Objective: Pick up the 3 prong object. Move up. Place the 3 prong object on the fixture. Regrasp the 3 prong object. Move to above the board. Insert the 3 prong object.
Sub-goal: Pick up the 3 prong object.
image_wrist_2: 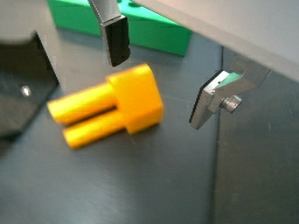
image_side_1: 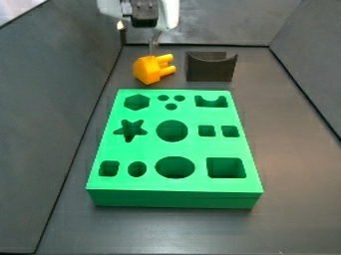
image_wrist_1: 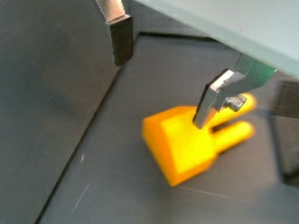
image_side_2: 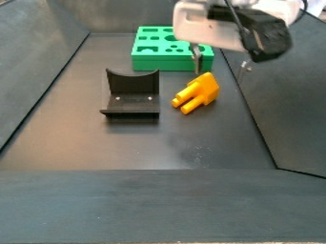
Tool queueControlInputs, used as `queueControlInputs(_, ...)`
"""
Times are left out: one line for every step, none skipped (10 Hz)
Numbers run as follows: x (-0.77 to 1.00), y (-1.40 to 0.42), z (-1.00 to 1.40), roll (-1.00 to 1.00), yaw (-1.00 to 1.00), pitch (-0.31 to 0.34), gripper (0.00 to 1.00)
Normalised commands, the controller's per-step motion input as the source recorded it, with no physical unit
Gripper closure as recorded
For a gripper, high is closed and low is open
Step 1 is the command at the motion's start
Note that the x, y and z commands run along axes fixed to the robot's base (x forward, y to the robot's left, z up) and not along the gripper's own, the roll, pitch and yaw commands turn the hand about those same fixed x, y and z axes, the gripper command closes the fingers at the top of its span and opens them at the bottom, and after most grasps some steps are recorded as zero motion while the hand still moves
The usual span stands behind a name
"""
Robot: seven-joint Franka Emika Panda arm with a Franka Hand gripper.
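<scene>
The 3 prong object (image_wrist_1: 181, 144) is an orange-yellow block with short prongs, lying flat on the dark floor in both wrist views (image_wrist_2: 111, 105). In both side views it lies between the fixture (image_side_1: 209, 66) and the wall, just beyond the green board (image_side_1: 173, 139) in one and in front of it in the other. My gripper (image_wrist_1: 163, 79) hangs open a little above it, with nothing between the fingers (image_wrist_2: 114, 42). One finger (image_wrist_1: 214, 98) stands over the block's prong end. In a side view the gripper (image_side_2: 197, 59) is right behind the 3 prong object (image_side_2: 195, 92), beside the fixture (image_side_2: 130, 95).
The green board (image_side_2: 159, 48) with its shaped cutouts takes up the floor's middle. Dark walls (image_side_1: 60, 90) enclose the floor on the sides. The fixture's base (image_wrist_2: 21, 83) shows as a dark slab close to the prongs' tips.
</scene>
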Motion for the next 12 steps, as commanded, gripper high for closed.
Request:
queueControlInputs(0.45,-0.13,0.0,-0.1,-0.62,0.0,0.0)
queueControlInputs(0.23,-0.26,-0.48,-0.08,-0.46,-0.093,0.0)
queueControlInputs(0.0,-0.29,-0.65,-0.04,-0.15,-0.124,0.0)
queueControlInputs(0.0,-0.11,-0.55,-0.02,-0.05,-0.076,0.0)
queueControlInputs(0.13,0.0,-0.31,-0.01,-0.06,0.0,0.0)
queueControlInputs(0.3,0.0,-0.27,0.0,-0.14,0.0,0.0)
queueControlInputs(0.28,-0.05,-0.35,-0.03,-0.18,-0.014,0.0)
queueControlInputs(0.19,-0.07,-0.29,-0.09,-0.26,-0.033,0.0)
queueControlInputs(0.4,0.0,-0.19,-0.12,-0.43,0.0,0.0)
queueControlInputs(0.4,0.07,-0.1,-0.19,-0.5,-0.006,0.0)
queueControlInputs(0.11,0.03,-0.17,-0.14,-0.39,-0.069,0.0)
queueControlInputs(-0.18,0.0,-0.25,-0.04,-0.1,-0.109,0.0)
